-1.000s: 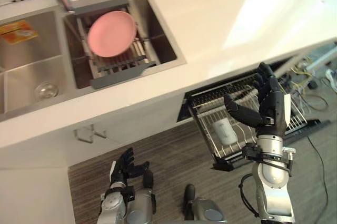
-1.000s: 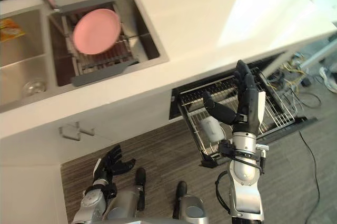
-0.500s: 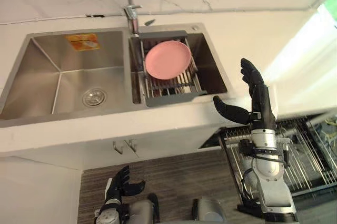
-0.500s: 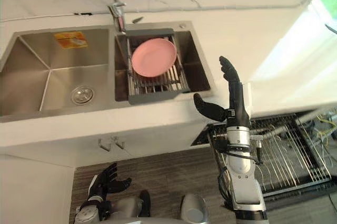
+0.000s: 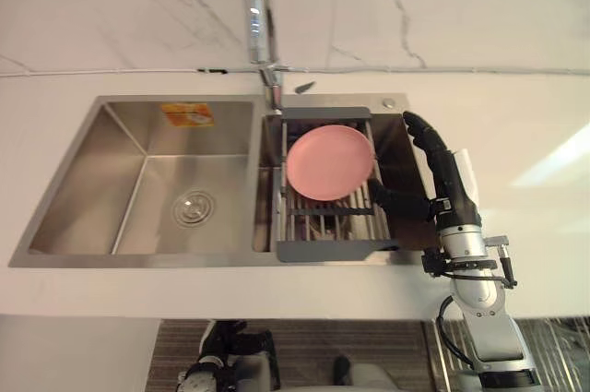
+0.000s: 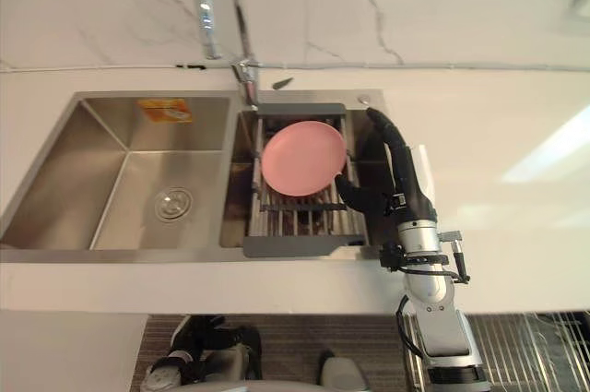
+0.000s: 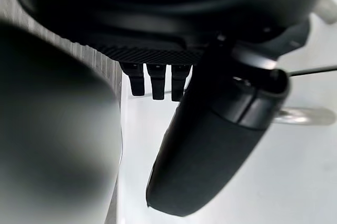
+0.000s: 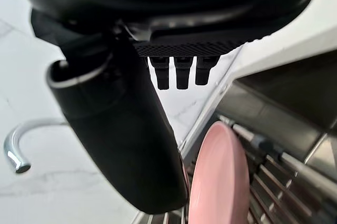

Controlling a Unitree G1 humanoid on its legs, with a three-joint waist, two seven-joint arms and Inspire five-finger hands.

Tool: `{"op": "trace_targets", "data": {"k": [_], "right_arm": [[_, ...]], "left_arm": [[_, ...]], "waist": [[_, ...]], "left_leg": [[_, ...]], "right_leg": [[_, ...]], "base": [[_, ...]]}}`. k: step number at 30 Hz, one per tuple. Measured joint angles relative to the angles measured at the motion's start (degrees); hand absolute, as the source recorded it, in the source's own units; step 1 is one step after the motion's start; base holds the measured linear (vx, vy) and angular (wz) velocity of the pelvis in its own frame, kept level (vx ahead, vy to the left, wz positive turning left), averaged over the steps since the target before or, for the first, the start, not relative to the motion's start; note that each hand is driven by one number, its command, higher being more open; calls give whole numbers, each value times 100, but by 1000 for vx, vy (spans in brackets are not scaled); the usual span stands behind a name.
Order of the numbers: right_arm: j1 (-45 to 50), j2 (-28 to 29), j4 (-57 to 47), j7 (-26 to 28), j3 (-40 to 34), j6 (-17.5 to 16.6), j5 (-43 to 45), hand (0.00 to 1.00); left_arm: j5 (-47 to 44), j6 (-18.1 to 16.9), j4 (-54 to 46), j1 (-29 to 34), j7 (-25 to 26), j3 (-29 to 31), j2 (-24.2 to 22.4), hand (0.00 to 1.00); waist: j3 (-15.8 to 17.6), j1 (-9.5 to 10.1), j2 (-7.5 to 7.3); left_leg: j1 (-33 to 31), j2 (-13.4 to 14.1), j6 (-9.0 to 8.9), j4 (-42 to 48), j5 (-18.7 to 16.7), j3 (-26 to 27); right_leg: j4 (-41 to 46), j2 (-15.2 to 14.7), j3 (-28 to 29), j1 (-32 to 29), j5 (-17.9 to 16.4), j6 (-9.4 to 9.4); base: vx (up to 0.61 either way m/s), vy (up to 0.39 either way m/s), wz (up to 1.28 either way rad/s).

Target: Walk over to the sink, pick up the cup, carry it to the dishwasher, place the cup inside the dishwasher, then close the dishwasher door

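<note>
The whole view has turned to the left within the last second, so the camera moved, not the things. Now the sink (image 5: 138, 189) lies in the middle. The left hand (image 6: 180, 360) hangs low at the near edge, relaxed and with nothing in it. In the right basin the pink plate (image 5: 329, 163) leans on the drain rack (image 5: 336, 247), the same as before. Just right of the plate the right hand (image 5: 442, 180) is raised, fingers straight and thumb spread, also empty.

One second ago the cup lay in the pulled-out dishwasher rack (image 6: 535, 350), which is now at the near right corner. Where the cup is at this moment I cannot tell. I judge the right hand is about to take the plate and the closing of the door comes later. For this the robot must turn back to the right and reach low.
</note>
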Motion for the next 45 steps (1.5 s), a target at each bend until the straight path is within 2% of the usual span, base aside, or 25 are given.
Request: {"op": "trace_targets", "data": {"k": [3,7,8,9,23,30,38,45], "right_arm": [[-82,44,-4,55,167,-55,-6,90],[195,-105,14,42,137,-52,-46,90],[248,-153,27,46,143,-41,-123,90],[402,-204,288,96,205,0,-479,90],[375,-225,287,-27,19,47,-912,90],[118,-739,286,-285,-103,95,-1138,90],[-177,-1156,712,-266,2,89,-1305,90],[-536,-1324,1368,-175,470,92,-1309,90]], "left_arm": [[9,4,80,-30,58,58,4,90],[221,-222,266,-21,437,152,-40,90],[228,-249,267,-20,449,154,-36,90],[232,-262,473,-12,539,142,-137,90],[223,-187,550,-11,544,251,-177,90],[217,-187,651,-8,548,263,-247,90],[216,-204,622,9,547,262,-249,90],[161,-230,556,47,546,263,-248,90]], "waist": [[5,-3,-90],[-20,-122,-124],[-21,-148,-124],[-239,-152,-1],[-260,-187,18],[-346,-189,143],[-348,-178,147],[-346,-149,145]], "left_leg": [[240,-93,21,-401,183,142],[616,-126,-25,-1291,694,230],[659,-126,-41,-1408,760,227],[746,-182,33,-1746,962,305],[913,-140,16,-1753,949,338],[926,-134,-16,-1755,927,300],[901,-135,-15,-1755,928,181],[865,-128,-18,-1755,926,138]], "right_leg": [[-275,-78,144,121,6,74],[-411,-49,219,99,3,111],[-417,-33,222,92,4,109],[-612,14,331,49,176,148],[-620,-20,339,216,166,156],[-622,-17,282,255,151,158],[-633,-11,160,291,126,141],[-630,2,93,288,113,122]], "base": [[-63,45,-23],[-95,-24,-12],[-49,-21,1],[0,0,0],[0,0,0],[3,-4,3],[21,-15,7],[14,-11,3]]}}
